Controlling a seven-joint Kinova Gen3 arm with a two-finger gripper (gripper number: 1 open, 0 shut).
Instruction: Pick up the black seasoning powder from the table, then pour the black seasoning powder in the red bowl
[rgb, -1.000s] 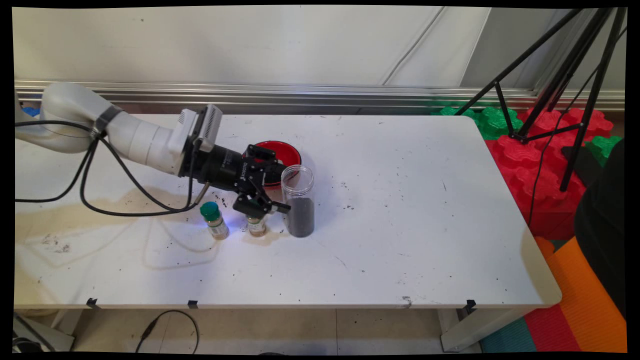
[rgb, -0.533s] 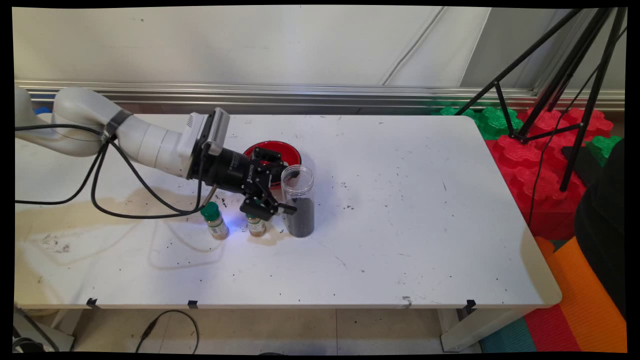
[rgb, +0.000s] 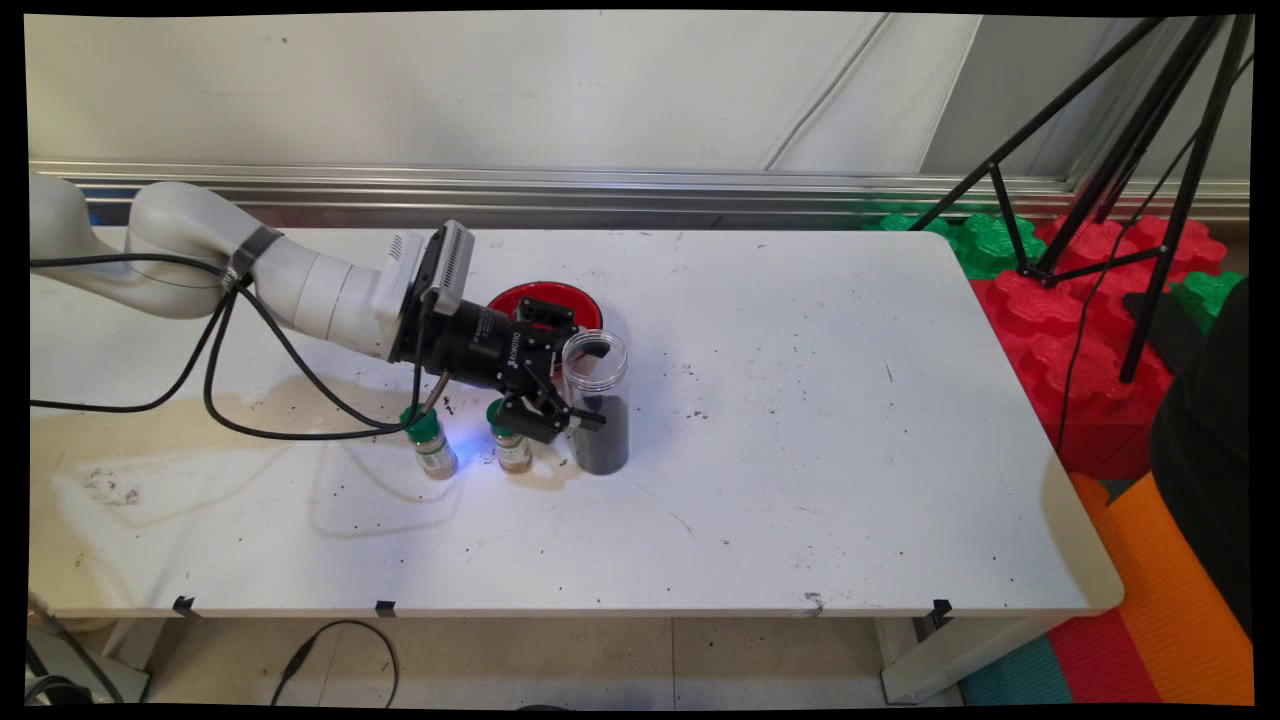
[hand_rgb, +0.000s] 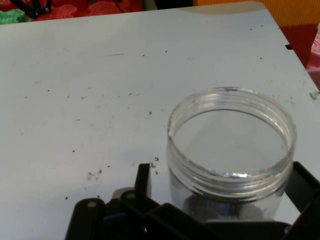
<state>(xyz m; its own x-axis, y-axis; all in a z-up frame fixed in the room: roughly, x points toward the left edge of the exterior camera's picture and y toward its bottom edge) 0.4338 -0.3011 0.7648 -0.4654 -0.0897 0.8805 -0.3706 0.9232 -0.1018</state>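
you are positioning the gripper (rgb: 570, 395) around the clear jar (rgb: 596, 400) on the counter (rgb: 800, 450). its fingers (hand_rgb: 143, 181) are standing apart, one on each side, not yet clamped. two green-capped bottles (rgb: 430, 442) are standing just beside.
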